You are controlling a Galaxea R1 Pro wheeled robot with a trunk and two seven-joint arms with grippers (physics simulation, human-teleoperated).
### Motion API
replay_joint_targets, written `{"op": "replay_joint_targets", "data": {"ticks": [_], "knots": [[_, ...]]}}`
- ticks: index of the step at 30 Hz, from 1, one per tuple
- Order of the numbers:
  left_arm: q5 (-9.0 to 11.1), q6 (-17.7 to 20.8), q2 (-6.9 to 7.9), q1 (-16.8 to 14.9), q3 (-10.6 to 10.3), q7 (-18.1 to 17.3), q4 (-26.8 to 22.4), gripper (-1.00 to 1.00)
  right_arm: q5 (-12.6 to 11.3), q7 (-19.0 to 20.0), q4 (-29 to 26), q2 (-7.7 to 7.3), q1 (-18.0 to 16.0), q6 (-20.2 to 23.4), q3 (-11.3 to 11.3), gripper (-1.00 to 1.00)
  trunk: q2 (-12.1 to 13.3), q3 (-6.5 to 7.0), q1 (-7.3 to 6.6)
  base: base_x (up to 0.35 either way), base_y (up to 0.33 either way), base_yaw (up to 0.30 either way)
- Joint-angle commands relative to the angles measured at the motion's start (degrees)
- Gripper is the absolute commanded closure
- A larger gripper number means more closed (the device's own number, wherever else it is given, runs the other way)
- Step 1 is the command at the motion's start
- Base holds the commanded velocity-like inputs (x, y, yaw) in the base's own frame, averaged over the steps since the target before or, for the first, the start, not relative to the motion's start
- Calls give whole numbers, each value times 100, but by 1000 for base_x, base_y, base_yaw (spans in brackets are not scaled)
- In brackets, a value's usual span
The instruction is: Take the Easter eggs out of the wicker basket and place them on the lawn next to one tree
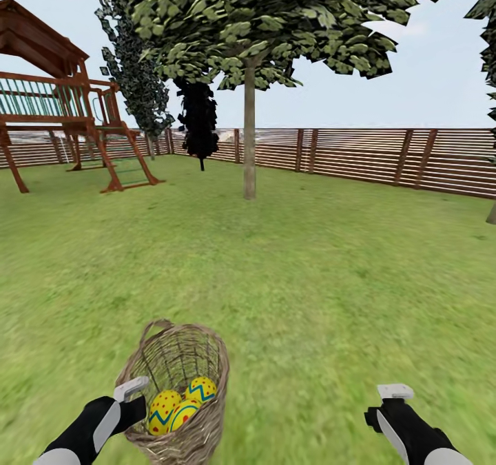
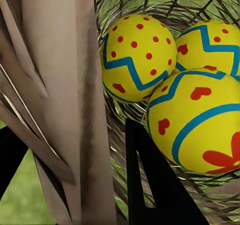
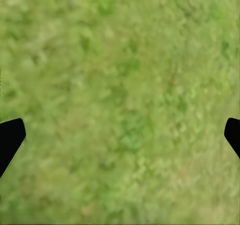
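The wicker basket (image 1: 215, 372) is low on the left over the lawn (image 1: 310, 279), tilted, with three yellow Easter eggs inside (image 1: 164, 410) (image 1: 202, 388) (image 1: 183, 415). My left gripper (image 1: 134, 397) straddles its near rim. In the left wrist view the woven wall (image 2: 60, 85) fills the gap between the two black fingers (image 2: 160, 190), so the left gripper (image 2: 75, 127) looks shut on it, with the eggs (image 2: 135, 57) (image 2: 212, 40) (image 2: 200, 120) just past the inner finger. My right gripper (image 1: 394, 395) (image 3: 120, 130) hangs open over bare grass. A pale-trunked tree (image 1: 249, 141) stands ahead.
A wooden playset (image 1: 62, 107) stands at the far left. A brown slat fence (image 1: 358, 151) rings the garden. A nearly black-leaved tree (image 1: 200, 120) and a dark mottled tree (image 1: 138, 79) stand by the fence. Open grass lies between me and the pale-trunked tree.
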Motion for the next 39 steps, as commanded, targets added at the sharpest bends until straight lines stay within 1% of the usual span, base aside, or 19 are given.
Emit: {"op": "replay_joint_targets", "data": {"ticks": [1,39], "knots": [[83,32,-2,-4,16,20,-12,100,-47,-36,-10,-6,-2,33,45,-100,-4,-7,4,329,0,0],[85,32,-6,-3,15,20,-12,100,-47,-36,-10,-6,-2,33,45,-100,-4,-7,4,329,0,0]]}}
